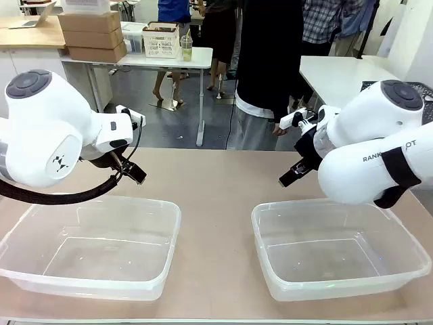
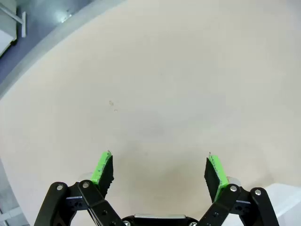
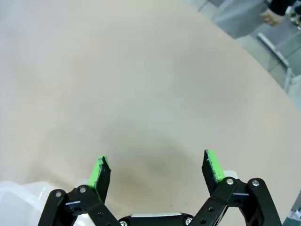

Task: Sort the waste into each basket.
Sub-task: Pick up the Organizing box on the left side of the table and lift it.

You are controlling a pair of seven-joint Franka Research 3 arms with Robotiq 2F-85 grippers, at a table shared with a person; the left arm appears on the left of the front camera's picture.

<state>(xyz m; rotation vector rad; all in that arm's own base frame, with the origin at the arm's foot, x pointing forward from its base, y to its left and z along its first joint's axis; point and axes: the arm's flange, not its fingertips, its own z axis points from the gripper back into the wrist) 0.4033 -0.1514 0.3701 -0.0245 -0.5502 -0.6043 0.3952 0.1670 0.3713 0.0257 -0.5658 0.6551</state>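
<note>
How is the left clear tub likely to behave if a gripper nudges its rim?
The left clear tub looks empty and thin-walled, so it is probably light and would likely slide on the smooth table rather than tip, being wide and low. Its see-through walls may flex a little where pushed.

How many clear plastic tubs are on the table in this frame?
2. The left tub sits at the near edge on the robot's left; the right tub sits at the near edge on its right, with bare table between them. No third seems hidden.
</note>
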